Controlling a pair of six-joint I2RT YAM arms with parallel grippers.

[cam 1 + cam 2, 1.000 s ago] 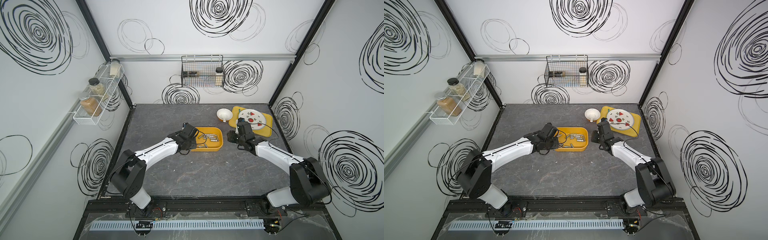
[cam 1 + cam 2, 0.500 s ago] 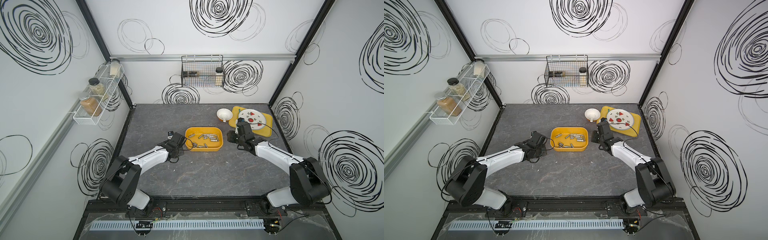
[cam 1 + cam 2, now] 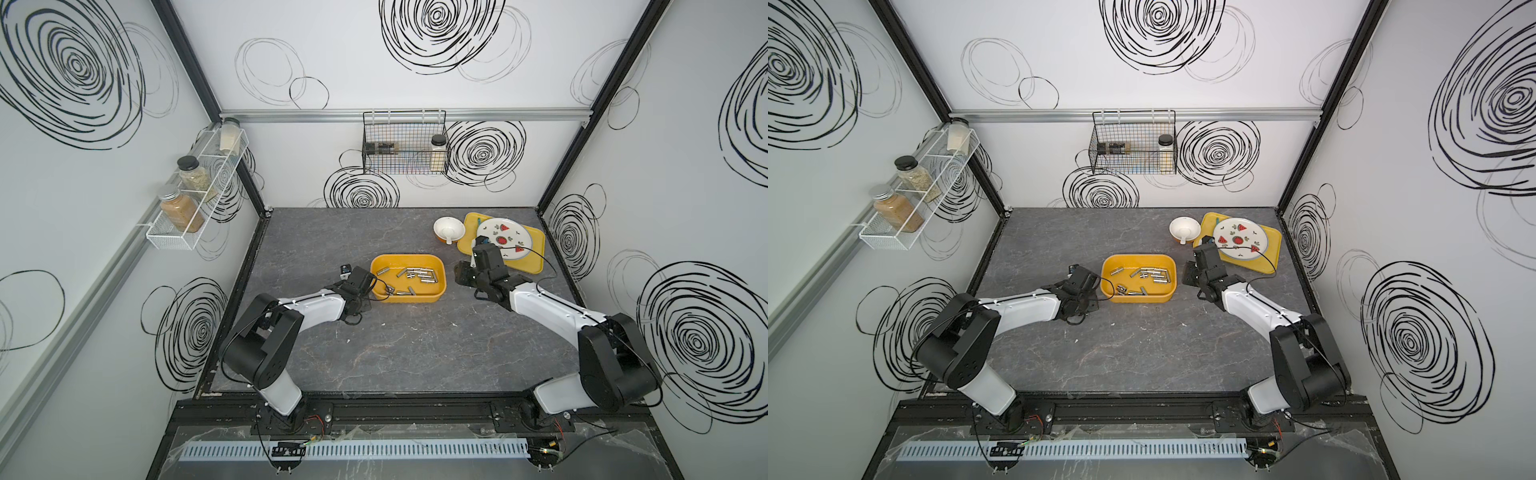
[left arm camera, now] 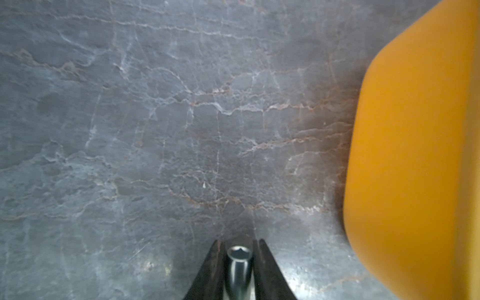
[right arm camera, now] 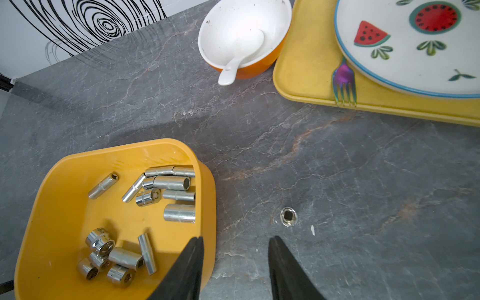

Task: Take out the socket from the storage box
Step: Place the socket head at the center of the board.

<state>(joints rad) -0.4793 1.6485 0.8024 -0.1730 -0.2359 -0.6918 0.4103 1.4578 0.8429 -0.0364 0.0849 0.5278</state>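
The storage box is a deep yellow-orange tub at the table's middle, with several chrome sockets loose inside. My left gripper is low over the table just left of the box, shut on one chrome socket whose hex mouth points outward. My right gripper stands open at the box's right end, one finger over the wall and one over the bare table. One small socket stands alone on the table beyond it.
A flat yellow tray with a watermelon plate and a fork lies at the back right. Beside it is a white bowl with a spoon. A wire basket hangs on the back wall; a jar shelf hangs left.
My left gripper has come out of the box with a socket and now sits low beside the box's left end. The right arm has not moved.
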